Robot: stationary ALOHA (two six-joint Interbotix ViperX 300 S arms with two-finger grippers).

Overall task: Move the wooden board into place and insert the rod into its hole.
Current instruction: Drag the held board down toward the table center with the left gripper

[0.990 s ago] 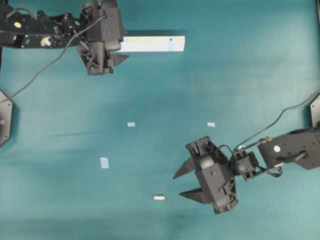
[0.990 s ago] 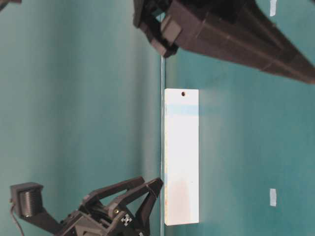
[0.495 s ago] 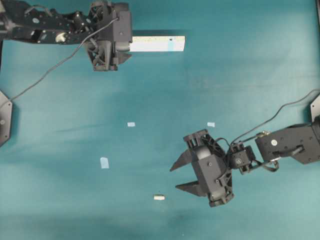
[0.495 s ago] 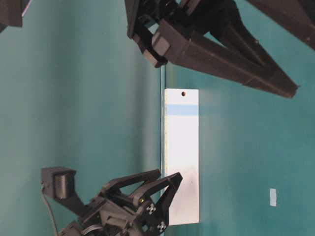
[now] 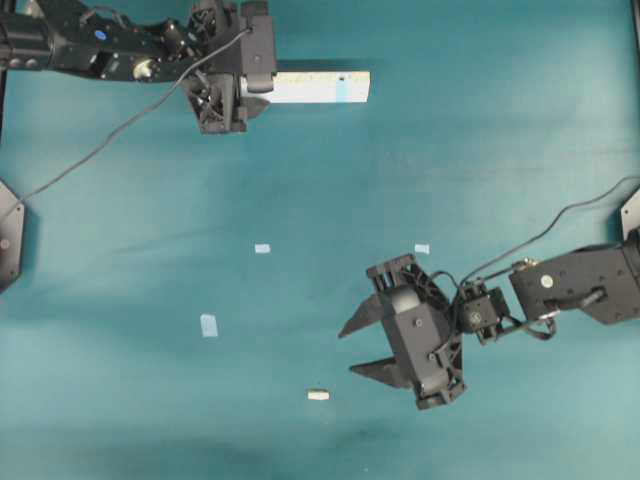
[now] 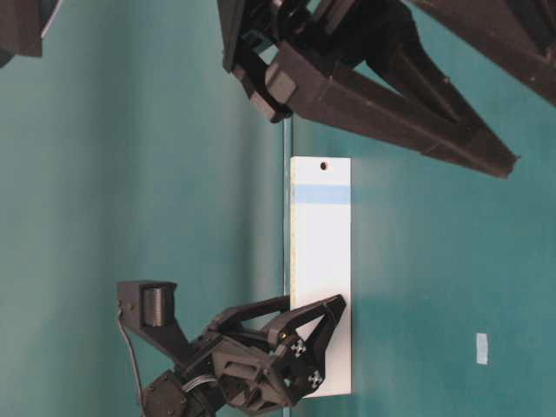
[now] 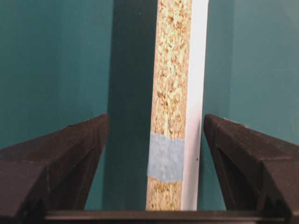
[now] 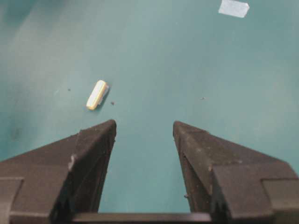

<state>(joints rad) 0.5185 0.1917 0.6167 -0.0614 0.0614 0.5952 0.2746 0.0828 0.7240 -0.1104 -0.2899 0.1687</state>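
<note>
Teal bench: stiff, light wooden board at twelve o'clock, straddled untouched by spread left gripper. Best clamped across its flat faces. Right gripper parted, empty, near rod.

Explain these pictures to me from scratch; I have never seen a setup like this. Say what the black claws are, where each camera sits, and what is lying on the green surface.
Two robot arms work over a teal table. One camera looks straight down, one sits low at table level, and one rides on each wrist. The left gripper, open, straddles one end of the wooden board without gripping it. The right gripper, also open and empty, hovers near the rod, a tiny cream peg. Small blue tape squares also lie on the table.
</note>
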